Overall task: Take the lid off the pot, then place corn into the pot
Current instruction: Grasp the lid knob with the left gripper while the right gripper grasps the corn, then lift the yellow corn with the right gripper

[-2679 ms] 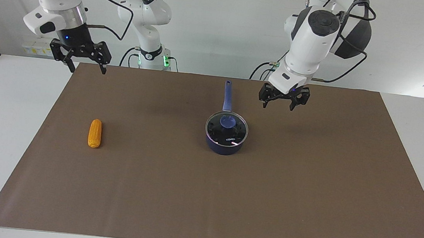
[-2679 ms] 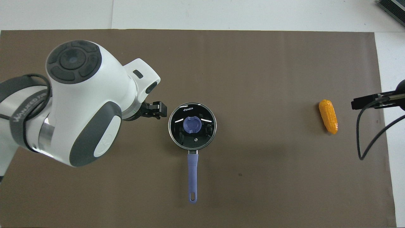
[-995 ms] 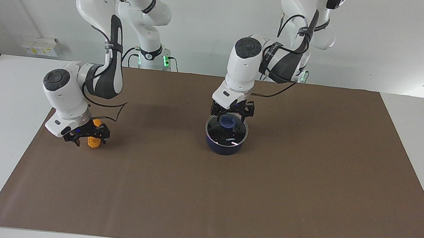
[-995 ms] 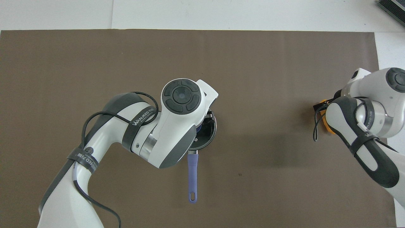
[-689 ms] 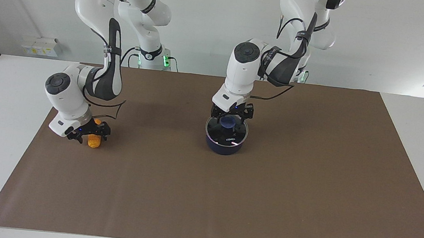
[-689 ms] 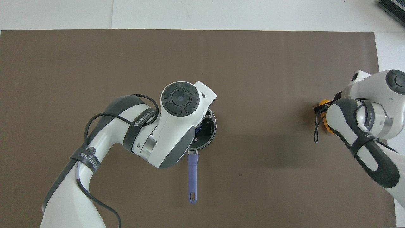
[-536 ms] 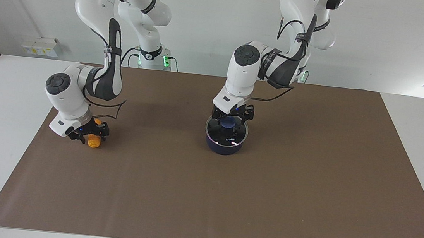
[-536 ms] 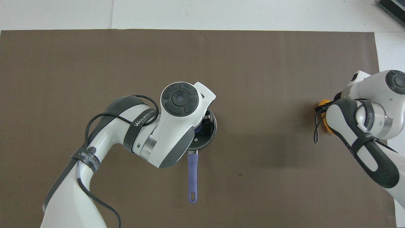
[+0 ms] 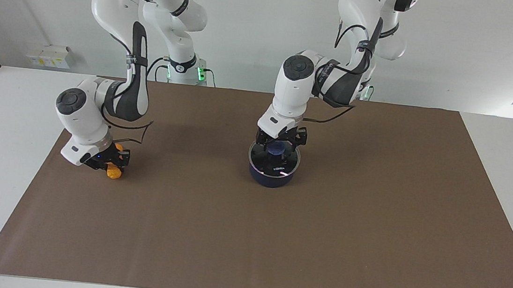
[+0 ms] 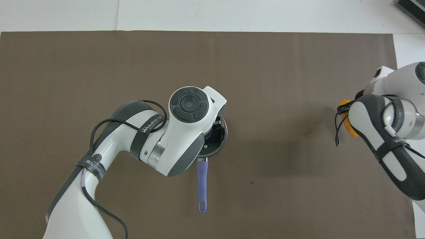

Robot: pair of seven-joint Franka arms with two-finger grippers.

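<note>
In the facing view, the left gripper [image 9: 279,142] was down on the lid [image 9: 274,161], which sat on the pot [image 9: 271,176] at mid-table, fingers open around its blue knob, while the right gripper [image 9: 105,161] pinched the corn [image 9: 115,173] near the right arm's end. In the overhead view, the left arm hid most of the lid [image 10: 217,139]; only the pot's handle [image 10: 202,186], pointing toward the robots, and an edge of the corn [image 10: 347,125] showed, and neither gripper's fingers could be seen.

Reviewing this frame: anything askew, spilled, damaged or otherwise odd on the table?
Nothing stands out. The lid sits level on the pot, with the left gripper down at its blue knob. The right gripper is down at the corn, which lies on the brown mat toward the right arm's end. Nothing spilled or damaged.
</note>
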